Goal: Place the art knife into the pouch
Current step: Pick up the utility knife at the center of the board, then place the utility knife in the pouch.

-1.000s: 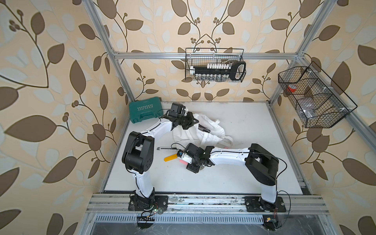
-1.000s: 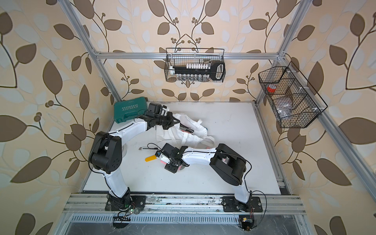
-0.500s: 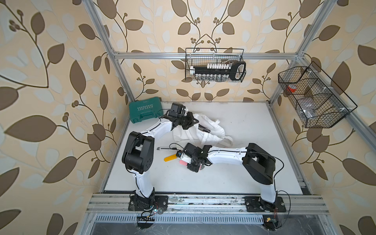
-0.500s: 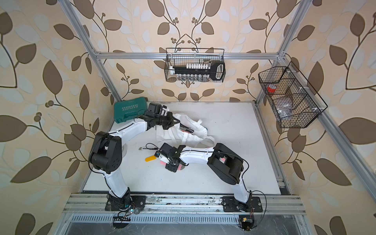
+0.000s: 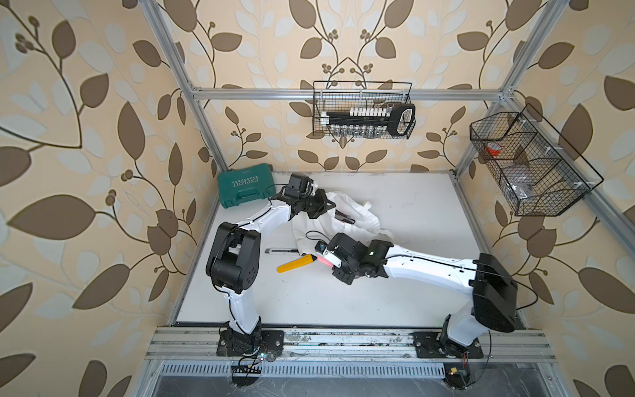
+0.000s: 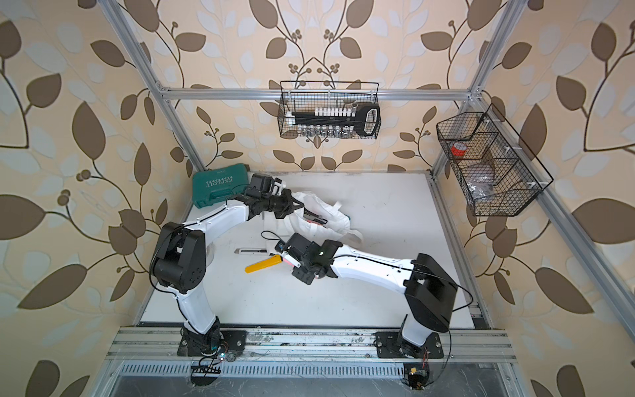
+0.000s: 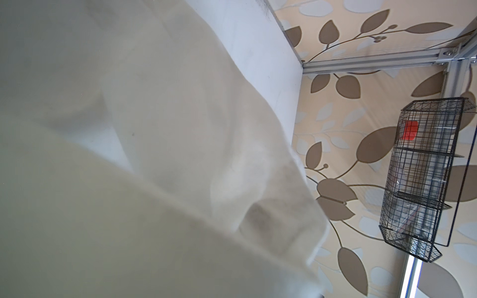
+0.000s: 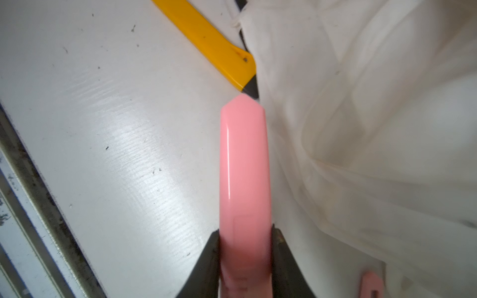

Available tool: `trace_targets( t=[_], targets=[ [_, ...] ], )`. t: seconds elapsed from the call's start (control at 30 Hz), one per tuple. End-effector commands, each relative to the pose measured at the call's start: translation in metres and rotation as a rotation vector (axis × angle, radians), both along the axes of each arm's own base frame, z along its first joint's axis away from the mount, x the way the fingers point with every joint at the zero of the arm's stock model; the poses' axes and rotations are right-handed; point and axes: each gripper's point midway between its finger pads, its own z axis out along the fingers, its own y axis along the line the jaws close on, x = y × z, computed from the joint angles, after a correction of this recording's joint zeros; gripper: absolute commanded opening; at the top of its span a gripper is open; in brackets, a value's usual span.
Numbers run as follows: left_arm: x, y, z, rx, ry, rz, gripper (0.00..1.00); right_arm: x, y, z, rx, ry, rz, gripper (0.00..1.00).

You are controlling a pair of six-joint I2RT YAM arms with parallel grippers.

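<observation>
The pink knife [image 8: 244, 167] sat pinched in the right claw [image 8: 245, 241], its long axis straight out from it and its tip by the yellow cutter [image 8: 206, 38]. The pouch [image 8: 361, 129] edge ran alongside, with bare desk [image 8: 103, 129] opposite. Farther back, the left claw [image 5: 333, 205] was pressed together on pouch cloth.

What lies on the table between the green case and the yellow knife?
A grey knife, beside the yellow knife; the left arm crosses above. Both top views show it.
</observation>
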Motion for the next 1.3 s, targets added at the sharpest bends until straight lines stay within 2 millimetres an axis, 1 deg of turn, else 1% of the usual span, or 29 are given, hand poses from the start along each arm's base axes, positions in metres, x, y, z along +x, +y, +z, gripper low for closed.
trace_targets(
  t=[0.0,0.1,0.2,0.33,0.4,0.43,0.47,0.6,0.7,0.8,0.87,1.03,1.13,1.27],
  targets=[
    [-0.002,-0.006,0.023,-0.030,-0.061,-0.029,0.00,0.012,-0.033,0.023,0.018,-0.033,-0.126,0.25],
    [-0.002,-0.006,0.023,-0.030,-0.061,-0.030,0.00,0.029,-0.052,0.056,0.081,-0.098,-0.207,0.26],
    [-0.002,-0.006,0.023,-0.032,-0.063,-0.031,0.00,0.051,-0.069,0.082,0.130,-0.133,-0.292,0.26],
    [-0.003,-0.006,0.024,-0.032,-0.063,-0.031,0.00,0.084,-0.080,0.098,0.154,-0.172,-0.366,0.26],
    [-0.003,-0.006,0.024,-0.031,-0.062,-0.031,0.00,0.103,-0.078,0.103,0.180,-0.179,-0.376,0.26],
    [-0.003,-0.006,0.025,-0.033,-0.064,-0.032,0.00,0.111,-0.076,0.104,0.195,-0.179,-0.375,0.26],
    [-0.002,-0.006,0.025,-0.033,-0.064,-0.033,0.00,0.123,-0.078,0.103,0.205,-0.172,-0.386,0.26],
    [-0.002,-0.006,0.024,-0.032,-0.062,-0.033,0.00,0.163,-0.076,0.091,0.232,-0.168,-0.401,0.27],
    [-0.002,-0.006,0.024,-0.033,-0.062,-0.033,0.00,0.184,-0.067,0.073,0.233,-0.159,-0.390,0.27],
    [-0.002,-0.007,0.023,-0.032,-0.061,-0.033,0.00,0.199,-0.055,0.056,0.233,-0.148,-0.381,0.27],
    [-0.001,-0.007,0.024,-0.032,-0.060,-0.033,0.00,0.199,-0.048,0.049,0.248,-0.120,-0.378,0.27],
    [0.000,-0.007,0.022,-0.029,-0.054,-0.031,0.00,0.189,-0.039,0.044,0.279,-0.095,-0.351,0.28],
    [0.001,-0.007,0.020,-0.030,-0.053,-0.032,0.00,0.182,-0.037,0.045,0.277,-0.092,-0.337,0.26],
    [0.001,-0.007,0.018,-0.030,-0.050,-0.034,0.00,0.168,-0.036,0.058,0.316,-0.118,-0.317,0.28]
  ],
)
